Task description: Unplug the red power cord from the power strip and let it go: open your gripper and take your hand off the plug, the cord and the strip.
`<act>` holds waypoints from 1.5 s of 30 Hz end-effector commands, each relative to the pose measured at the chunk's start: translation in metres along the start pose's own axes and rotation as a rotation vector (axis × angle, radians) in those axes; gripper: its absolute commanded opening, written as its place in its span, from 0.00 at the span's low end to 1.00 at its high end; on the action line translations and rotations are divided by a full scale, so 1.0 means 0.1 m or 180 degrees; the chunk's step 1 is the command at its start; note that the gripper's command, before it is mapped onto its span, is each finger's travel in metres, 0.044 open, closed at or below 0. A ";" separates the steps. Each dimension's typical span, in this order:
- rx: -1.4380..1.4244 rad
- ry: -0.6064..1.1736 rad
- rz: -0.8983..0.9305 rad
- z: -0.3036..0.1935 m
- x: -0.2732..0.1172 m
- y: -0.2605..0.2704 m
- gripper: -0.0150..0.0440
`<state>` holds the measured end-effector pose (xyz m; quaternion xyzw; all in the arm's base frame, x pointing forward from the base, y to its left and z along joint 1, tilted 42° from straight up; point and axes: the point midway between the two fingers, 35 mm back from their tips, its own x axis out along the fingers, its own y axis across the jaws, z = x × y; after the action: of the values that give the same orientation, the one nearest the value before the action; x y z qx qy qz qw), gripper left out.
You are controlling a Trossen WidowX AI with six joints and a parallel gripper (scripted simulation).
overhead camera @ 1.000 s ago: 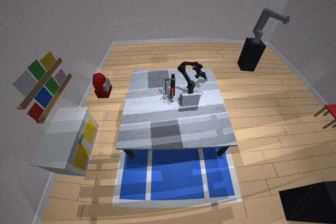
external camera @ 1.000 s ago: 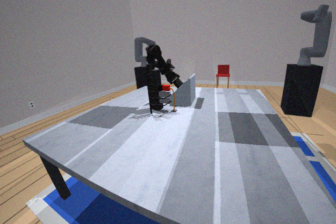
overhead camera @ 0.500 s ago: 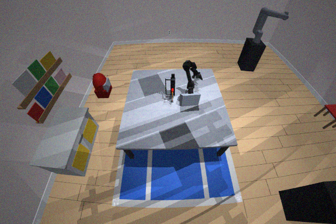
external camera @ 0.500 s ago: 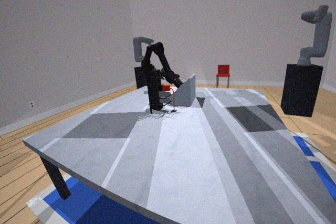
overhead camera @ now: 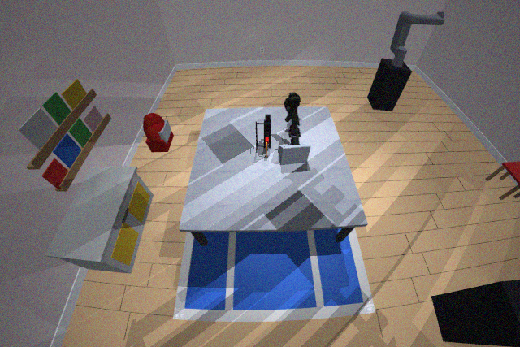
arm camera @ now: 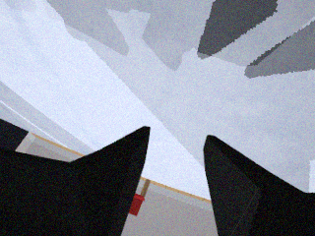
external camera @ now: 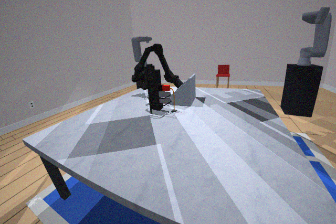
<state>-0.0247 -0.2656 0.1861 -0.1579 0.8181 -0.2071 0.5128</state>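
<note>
On the far half of the tabletop (external camera: 189,148) stands the power strip (external camera: 154,91), a dark upright block with grey shelf-like ledges on its side, and the red plug (external camera: 165,87) sits at its upper part, boxy and bright. From the plug a thin orange cord (external camera: 172,99) curves down to a small foot on the marble-like grey surface. Just beside it stands a pale grey wedge-shaped panel (external camera: 187,91). The black arm (external camera: 163,59) arches above the strip; its pincer (arm camera: 176,177) shows two dark, pointed fingers set narrow, with nothing visible between them. Grey stripes cross the tabletop; below lie plank flooring (overhead camera: 419,209) and a blue rug (overhead camera: 273,275).
</note>
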 end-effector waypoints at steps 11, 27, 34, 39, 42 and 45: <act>0.0187 -0.0974 -0.0451 1.28 -0.44 -0.23 0.53; 0.0326 -0.1980 -0.0424 2.46 -1.17 0.12 0.53; 0.0353 -0.2443 -0.0254 2.93 -1.60 0.51 0.53; 0.0350 -0.2749 -0.0077 3.20 -1.92 0.86 0.53; 0.0338 -0.2920 0.0049 3.34 -2.11 1.10 0.53; 0.0315 -0.3078 0.0186 3.45 -2.30 1.36 0.53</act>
<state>0.3603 -0.1305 0.1635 -0.2029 0.4982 -0.1536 0.8289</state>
